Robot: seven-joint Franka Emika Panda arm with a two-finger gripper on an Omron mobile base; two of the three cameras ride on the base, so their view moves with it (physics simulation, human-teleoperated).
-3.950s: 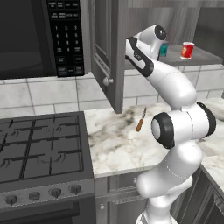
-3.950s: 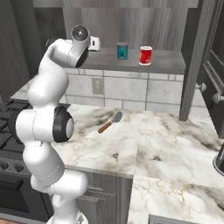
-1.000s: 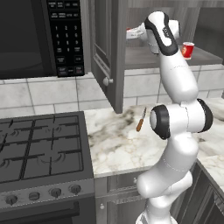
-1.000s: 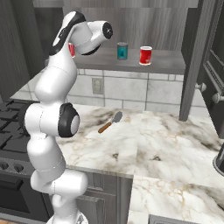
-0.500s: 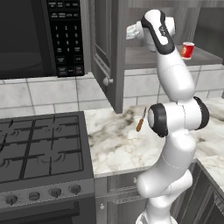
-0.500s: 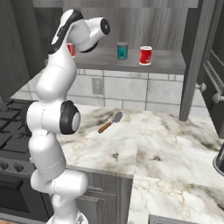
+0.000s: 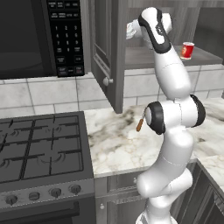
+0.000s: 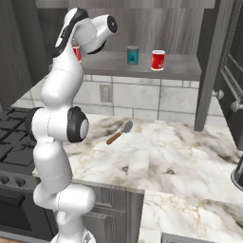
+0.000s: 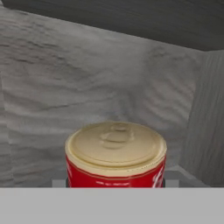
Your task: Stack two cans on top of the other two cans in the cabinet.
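Here I see the grey wood-grain wall cabinet (image 8: 185, 71) with its panelled door (image 7: 107, 52) swung open, beside the black microwave (image 7: 39, 37). My white arm (image 7: 168, 74) reaches up into the cabinet. On the shelf stand 3 cans in the right base view: a teal can (image 8: 133, 55), a red can with a white band (image 8: 158, 60) just beside it, and a second red can (image 9: 116, 155) at the gripper. In the hand view that can sits close ahead; I cannot tell how the fingers stand.
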